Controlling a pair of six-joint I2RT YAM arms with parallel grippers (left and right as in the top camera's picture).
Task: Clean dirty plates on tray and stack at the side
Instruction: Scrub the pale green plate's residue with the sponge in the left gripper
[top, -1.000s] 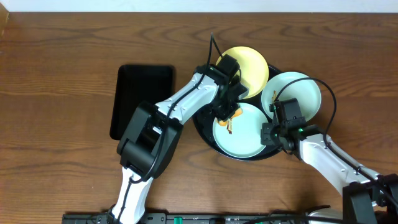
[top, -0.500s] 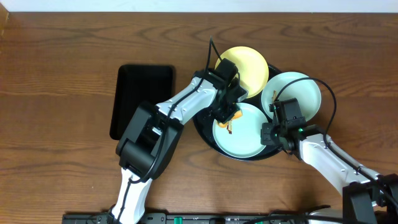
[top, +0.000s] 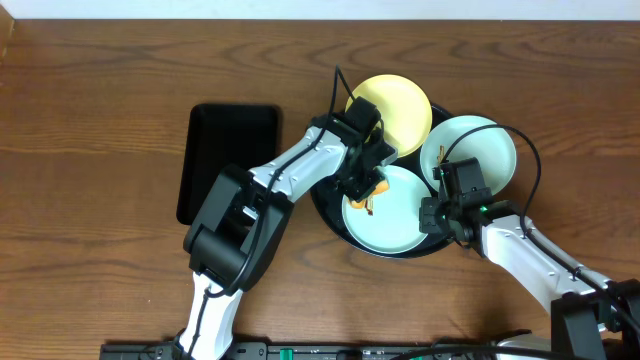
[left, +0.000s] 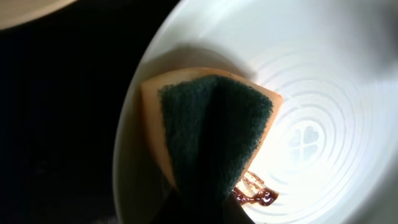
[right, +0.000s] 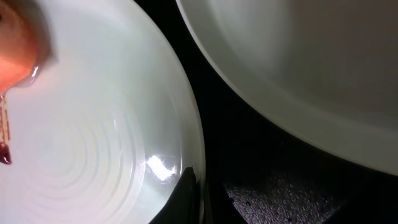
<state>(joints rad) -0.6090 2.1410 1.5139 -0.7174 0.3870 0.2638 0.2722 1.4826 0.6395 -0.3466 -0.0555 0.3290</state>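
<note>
Three plates, all inside the tray (top: 325, 208), which is round, glossy black and has a raised rim.

- Yellow plate (top: 402, 105): pale, at the far side, face up.
- Far mint plate (top: 482, 148): to the right. From overhead I see its right edge reaching past the tray's rim.
- Near mint plate (top: 398, 218): closest to the robot's base, just beside the other two. It has concentric rings moulded in its floor and a small brown smear (left: 254, 196) left of centre, wet and glossy.

I can't make out any dirt on the yellow plate; the far mint plate has a brown smear at its left side.
</note>
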